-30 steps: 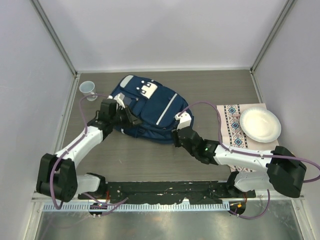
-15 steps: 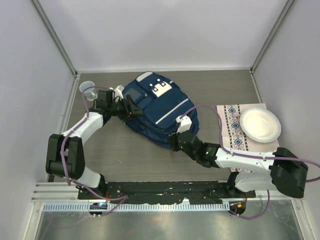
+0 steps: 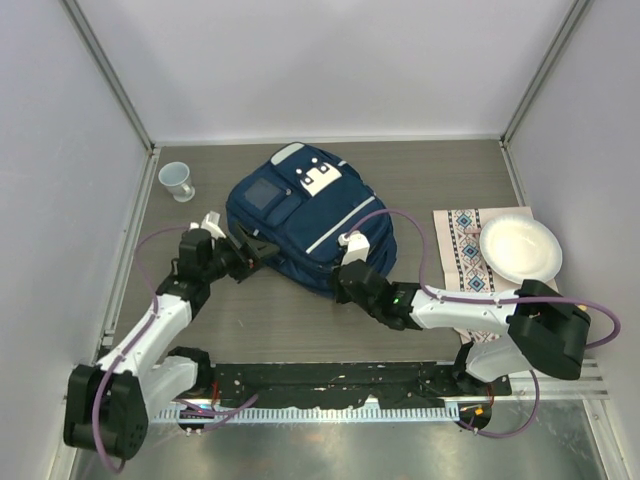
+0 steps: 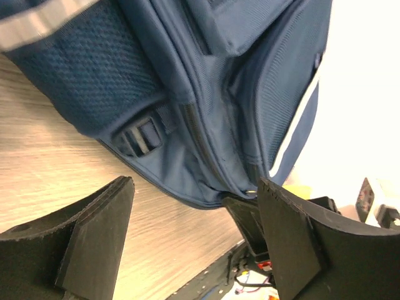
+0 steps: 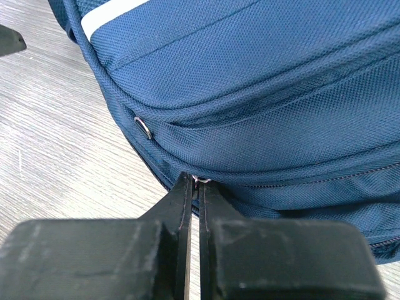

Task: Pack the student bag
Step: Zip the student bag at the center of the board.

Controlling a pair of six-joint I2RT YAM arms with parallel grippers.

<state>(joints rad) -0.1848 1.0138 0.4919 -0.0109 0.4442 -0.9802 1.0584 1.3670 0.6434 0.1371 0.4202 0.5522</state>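
The student bag (image 3: 310, 215) is a navy backpack with white stripes, lying flat mid-table with its front pockets up. My left gripper (image 3: 250, 258) stands open just off the bag's left side, touching nothing. In the left wrist view the left gripper (image 4: 195, 187) frames the student bag (image 4: 187, 75) and a strap buckle (image 4: 142, 134). My right gripper (image 3: 345, 283) sits at the bag's near edge. Up close, the right gripper (image 5: 199, 181) is shut on a small metal zipper pull (image 5: 201, 179) at the seam of the student bag (image 5: 250, 81).
A small white cup (image 3: 177, 181) stands at the back left. A patterned cloth (image 3: 462, 250) lies at the right with a white plate (image 3: 520, 250) on it. Grey enclosure walls close in the sides and back.
My left gripper has opened, let go of the bag and drawn back toward the near left. The bag has turned and shifted right. The right gripper stays shut at the bag's near edge.
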